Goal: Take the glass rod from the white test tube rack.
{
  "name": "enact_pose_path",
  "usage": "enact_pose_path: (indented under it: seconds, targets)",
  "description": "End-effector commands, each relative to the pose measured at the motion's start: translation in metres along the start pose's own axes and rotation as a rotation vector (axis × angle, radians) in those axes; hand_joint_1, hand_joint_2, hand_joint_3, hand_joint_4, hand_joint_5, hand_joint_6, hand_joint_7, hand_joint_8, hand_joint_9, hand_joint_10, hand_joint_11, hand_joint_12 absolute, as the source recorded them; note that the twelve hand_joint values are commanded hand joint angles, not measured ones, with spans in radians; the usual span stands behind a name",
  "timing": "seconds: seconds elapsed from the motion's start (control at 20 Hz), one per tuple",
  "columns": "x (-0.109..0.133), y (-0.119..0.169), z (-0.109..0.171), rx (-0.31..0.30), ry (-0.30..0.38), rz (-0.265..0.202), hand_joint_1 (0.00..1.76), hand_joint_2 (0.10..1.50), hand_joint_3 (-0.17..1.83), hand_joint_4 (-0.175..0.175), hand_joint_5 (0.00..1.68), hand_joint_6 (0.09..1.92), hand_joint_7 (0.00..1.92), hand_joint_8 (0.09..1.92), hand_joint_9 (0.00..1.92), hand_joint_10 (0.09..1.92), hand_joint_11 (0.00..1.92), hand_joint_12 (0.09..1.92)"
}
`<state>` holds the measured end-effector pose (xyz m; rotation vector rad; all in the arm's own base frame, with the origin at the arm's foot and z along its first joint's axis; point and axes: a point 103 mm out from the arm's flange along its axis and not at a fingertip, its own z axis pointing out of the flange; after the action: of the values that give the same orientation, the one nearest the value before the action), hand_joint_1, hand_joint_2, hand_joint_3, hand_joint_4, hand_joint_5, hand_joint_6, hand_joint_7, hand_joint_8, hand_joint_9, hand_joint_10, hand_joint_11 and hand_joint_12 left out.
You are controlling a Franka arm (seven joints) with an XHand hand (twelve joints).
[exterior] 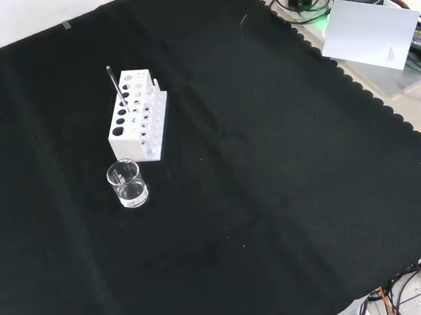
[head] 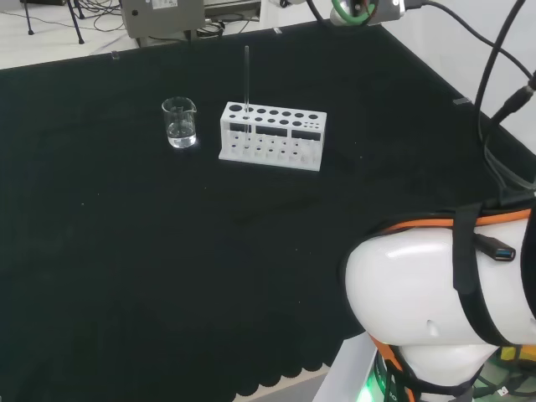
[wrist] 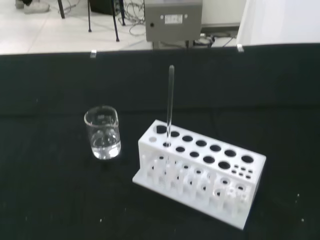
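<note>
A white test tube rack [head: 272,134] [exterior: 138,117] [wrist: 200,170] stands on the black cloth. A thin glass rod [head: 247,75] [exterior: 116,87] [wrist: 170,102] stands upright in a hole at the rack's end nearest the beaker. In the wrist view the rack and rod lie some way ahead of the camera.
A small clear glass beaker [head: 179,122] [exterior: 128,184] [wrist: 102,132] stands beside the rack, to its left in the head view. The arm's white links [head: 444,293] sit at the head view's lower right. A white sheet of paper [exterior: 369,29] lies beyond the cloth's scalloped edge.
</note>
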<state>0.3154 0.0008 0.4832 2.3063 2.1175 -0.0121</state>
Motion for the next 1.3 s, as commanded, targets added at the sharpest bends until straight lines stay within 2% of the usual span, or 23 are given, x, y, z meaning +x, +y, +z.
enact_pose_path:
  seconds: [0.05, 0.2, 0.6, 0.9, 1.3]
  targets:
    - [-0.004, 0.017, 0.003, 0.008, -0.002, 0.01, 0.61, 0.93, 0.43, -0.15, 0.02, 0.09, 0.0, 0.45, 0.02, 0.83, 0.0, 1.28]
    - [-0.005, 0.04, 0.008, 0.013, 0.001, -0.008, 0.61, 0.93, 0.43, -0.153, 0.04, 0.09, 0.0, 0.52, 0.04, 0.87, 0.0, 1.34]
    - [-0.005, 0.071, 0.013, 0.009, 0.012, -0.039, 0.62, 0.92, 0.44, -0.161, 0.09, 0.09, 0.0, 0.78, 0.16, 0.9, 0.02, 1.44]
    - [-0.003, 0.103, 0.016, -0.002, 0.013, -0.058, 0.63, 0.92, 0.45, -0.162, 0.11, 0.09, 0.02, 0.83, 0.22, 0.91, 0.05, 1.44]
    - [0.0, 0.144, 0.031, 0.01, 0.012, -0.098, 0.64, 0.91, 0.47, -0.173, 0.19, 0.09, 0.15, 0.9, 0.39, 0.92, 0.14, 1.43]
